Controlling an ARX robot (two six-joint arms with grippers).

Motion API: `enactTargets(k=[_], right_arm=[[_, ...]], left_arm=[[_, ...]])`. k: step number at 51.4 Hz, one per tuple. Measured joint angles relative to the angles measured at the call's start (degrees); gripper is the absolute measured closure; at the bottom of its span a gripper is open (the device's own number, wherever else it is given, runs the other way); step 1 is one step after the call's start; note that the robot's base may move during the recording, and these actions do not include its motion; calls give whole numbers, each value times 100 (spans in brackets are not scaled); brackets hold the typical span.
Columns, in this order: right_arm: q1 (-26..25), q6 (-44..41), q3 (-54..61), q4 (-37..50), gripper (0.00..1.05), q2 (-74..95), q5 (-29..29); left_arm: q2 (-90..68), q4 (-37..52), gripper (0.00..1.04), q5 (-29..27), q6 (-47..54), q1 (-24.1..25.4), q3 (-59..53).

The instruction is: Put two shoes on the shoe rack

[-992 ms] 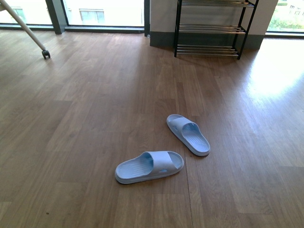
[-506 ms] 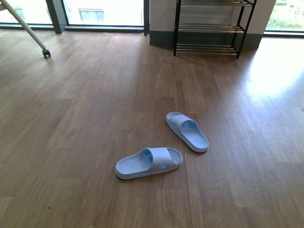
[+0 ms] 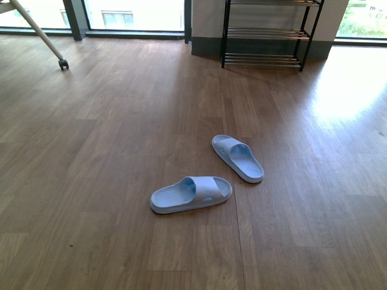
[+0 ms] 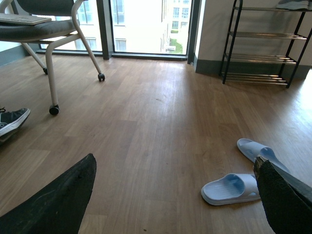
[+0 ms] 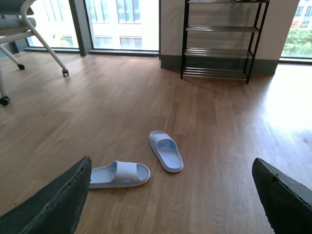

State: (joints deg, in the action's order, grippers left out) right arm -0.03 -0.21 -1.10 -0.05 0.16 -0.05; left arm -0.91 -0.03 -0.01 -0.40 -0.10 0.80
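Blue slides (image 3: 191, 194) on wood floor (image 3: 109, 151), rack (image 3: 270, 33) distant; left hand (image 4: 174, 160), right hand (image 5: 171, 162) apart.

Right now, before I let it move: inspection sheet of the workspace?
Surface: brown wooden plank floor.
Job's things: two light blue rubber slide sandals, nearer sandal and farther sandal, apart, soles down; black-framed shoe rack with chrome bars at the far wall.
Clutter: dark sneaker with white sole at the edge of the left wrist view.
Hands: left hand open, holding nothing; right hand open, holding nothing.
Cables: nothing seen.
Surroundings: white-legged castor chair; large windows.
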Motion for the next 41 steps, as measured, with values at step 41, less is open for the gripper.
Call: enactTargets(k=[41], right_arm=[[0, 0, 0, 0, 9, 0, 2]], left_arm=[[0, 0, 9, 0, 0, 0, 0]])
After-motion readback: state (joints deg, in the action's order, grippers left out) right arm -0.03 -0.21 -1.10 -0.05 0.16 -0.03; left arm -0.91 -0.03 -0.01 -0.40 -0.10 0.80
